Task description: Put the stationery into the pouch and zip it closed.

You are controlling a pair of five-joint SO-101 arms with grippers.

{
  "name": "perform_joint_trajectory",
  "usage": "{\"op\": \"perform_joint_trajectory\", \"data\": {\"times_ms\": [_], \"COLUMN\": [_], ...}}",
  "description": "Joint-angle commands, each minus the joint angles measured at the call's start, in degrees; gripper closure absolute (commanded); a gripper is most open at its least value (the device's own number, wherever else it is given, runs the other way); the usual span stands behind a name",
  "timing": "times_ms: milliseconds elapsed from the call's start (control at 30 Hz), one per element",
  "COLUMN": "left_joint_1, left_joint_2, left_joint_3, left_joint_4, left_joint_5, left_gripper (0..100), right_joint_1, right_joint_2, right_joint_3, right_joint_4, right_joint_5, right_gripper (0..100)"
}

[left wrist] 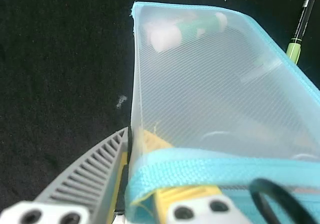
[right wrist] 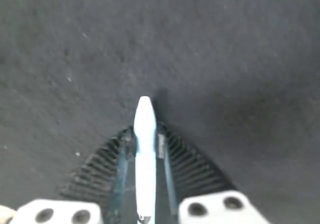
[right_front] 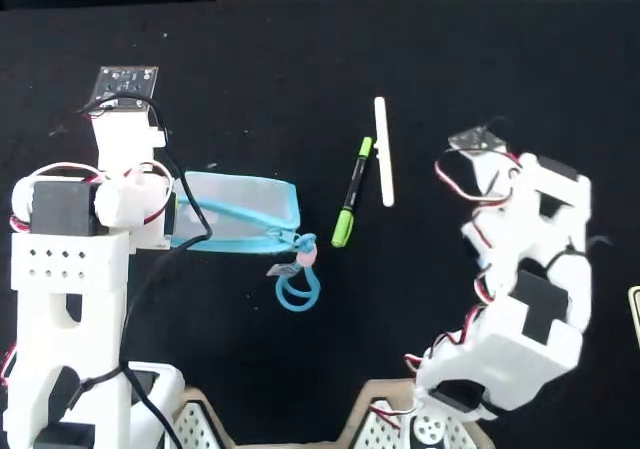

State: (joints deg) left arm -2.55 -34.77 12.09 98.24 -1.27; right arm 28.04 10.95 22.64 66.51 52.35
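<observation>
The light blue mesh pouch (right_front: 235, 212) is at the left, one end held up off the table. My left gripper (right_front: 172, 219) is shut on its end, and the left wrist view shows the grey and yellow fingers (left wrist: 95, 164) clamped on the pouch (left wrist: 210, 84) edge. A white and green item (left wrist: 172, 30) lies inside it. The zip pull with a blue loop (right_front: 298, 284) hangs off the pouch's near corner. A black and green pen (right_front: 350, 194) and a white stick (right_front: 383, 149) lie side by side mid-table. My right gripper (right_front: 478, 141) hovers to their right, shut (right wrist: 145, 126), with a narrow white strip showing between its fingers.
The black tablecloth (right_front: 300, 59) covers the whole table. A small printed board sits at the far left on top of the left arm. The right arm's folded white body (right_front: 530, 289) takes up the right front. A pale object (right_front: 634, 314) peeks in at the right edge.
</observation>
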Motion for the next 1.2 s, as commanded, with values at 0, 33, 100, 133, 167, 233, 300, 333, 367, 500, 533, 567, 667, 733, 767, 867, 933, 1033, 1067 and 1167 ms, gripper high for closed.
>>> {"op": "perform_joint_trajectory", "data": {"times_ms": [0, 33, 100, 133, 167, 233, 300, 333, 367, 500, 533, 567, 667, 733, 767, 867, 933, 1033, 1067, 1167], "left_joint_1": [0.6, 0.6, 0.6, 0.6, 0.5, 0.4, 0.3, 0.3, 0.3, 0.2, 0.2, 0.2, 0.3, 0.5, 0.5, 0.6, 0.4, 0.3, 0.3, 0.3], "left_joint_2": [-0.3, -0.3, -0.3, -0.3, -0.3, -0.3, -0.3, -0.3, -0.3, -0.3, -0.3, -0.3, -0.3, -0.3, -0.3, -0.3, -0.3, -0.3, -0.3, -0.3], "left_joint_3": [0.7, 0.7, 0.7, 0.7, 0.7, 0.7, 0.7, 0.7, 0.7, 0.7, 0.7, 0.7, 0.7, 0.7, 0.7, 0.7, 0.7, 0.7, 0.7, 0.7], "left_joint_4": [-0.8, -0.8, -0.8, -0.8, -0.8, -0.8, -0.8, -0.8, -0.8, -0.8, -0.8, -0.8, -0.8, -0.8, -0.8, -0.8, -0.8, -0.8, -0.8, -0.8], "left_joint_5": [0.0, 0.0, 0.0, 0.0, 0.0, 0.0, 0.0, 0.0, 0.0, 0.0, 0.0, 0.0, 0.0, 0.0, 0.0, 0.0, 0.0, 0.0, 0.0, 0.0], "left_gripper": [97, 97, 97, 97, 97, 97, 97, 97, 97, 97, 97, 97, 97, 97, 97, 97, 97, 97, 97, 97], "right_joint_1": [3.1, 3.3, 3.6, 3.9, 4.0, 4.0, 3.6, 3.5, 3.4, 2.9, 2.7, 2.7, 2.6, 2.5, 1.9, 0.5, -0.4, -0.4, -0.3, -0.1], "right_joint_2": [-1.6, -1.6, -1.6, -1.6, -1.5, -1.5, -1.5, -1.5, -1.5, -1.5, -1.5, -1.6, -2.0, -2.0, -2.1, -2.1, -2.1, -1.9, -1.6, -1.6], "right_joint_3": [0.2, 0.2, 0.3, 0.3, 0.4, 0.8, 2.3, 3.0, 3.5, 6.6, 7.9, 9.0, 11.0, 11.2, 11.2, 11.3, 11.3, 10.6, 10.4, 10.5], "right_joint_4": [-0.4, -0.4, -0.4, -0.4, -0.4, -0.4, -0.7, -0.7, -0.8, -6.0, -8.0, -9.9, -13.5, -13.5, -13.5, -13.4, -13.6, -13.7, -13.7, -13.8], "right_joint_5": [4.0, 4.6, 5.5, 5.9, 6.2, 6.7, 6.7, 6.7, 6.7, 6.4, 6.3, 6.3, 6.2, 4.7, 3.2, -1.2, -3.9, -5.2, -5.3, -5.0], "right_gripper": [86.8, 86.9, 87.9, 88.1, 88.0, 88.0, 88.0, 88.0, 88.0, 88.1, 88.1, 88.1, 88.1, 88.0, 88.0, 88.1, 88.1, 88.1, 88.1, 88.1]}}
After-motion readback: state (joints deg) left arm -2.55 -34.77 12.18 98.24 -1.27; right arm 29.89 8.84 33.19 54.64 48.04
